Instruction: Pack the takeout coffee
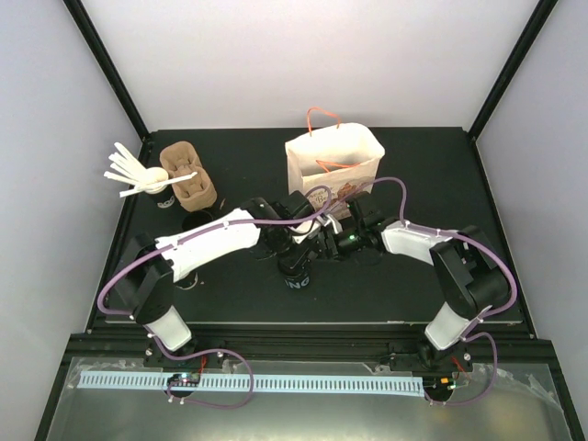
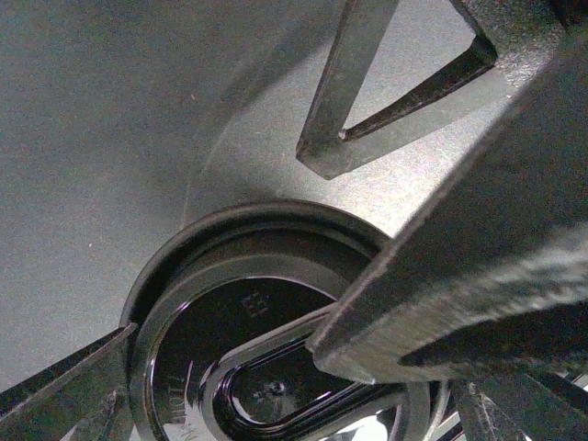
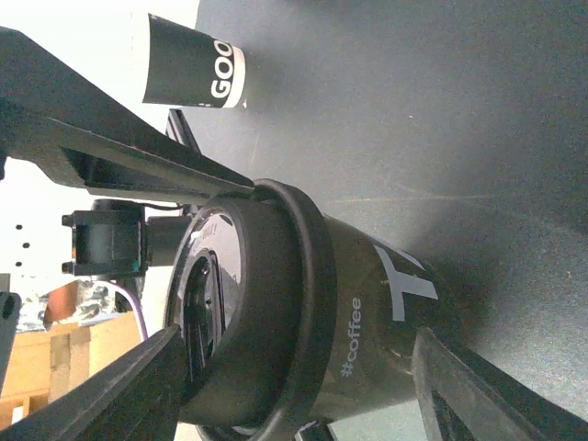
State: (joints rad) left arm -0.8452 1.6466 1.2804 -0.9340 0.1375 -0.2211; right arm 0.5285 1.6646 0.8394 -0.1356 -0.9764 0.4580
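- The cup stands upright with its lid on, near the middle of the worktop, on the near side of the paper bag.
- The left gripper sits right over the lid with its jaws spread wide. One finger is against the rim. I cannot tell whether it is actually squeezing.
- The right gripper is open, its jaws well apart with the cup's side framed between them.
- My main worry is that both grippers crowd the same cup. A pull by either one could tip it or pop the lid.
- If the hold is on the lid rim alone, I judge a lift might bring the lid away without the cup.
- The bag's mouth looks wide open, but a rim could still catch on the paper.
- From above, the arms cover most of the cup, and I cannot see where the fingers touch it.
- A second cup's top is lost in the white glare in the right wrist view, so I cannot make out whether it has a lid.
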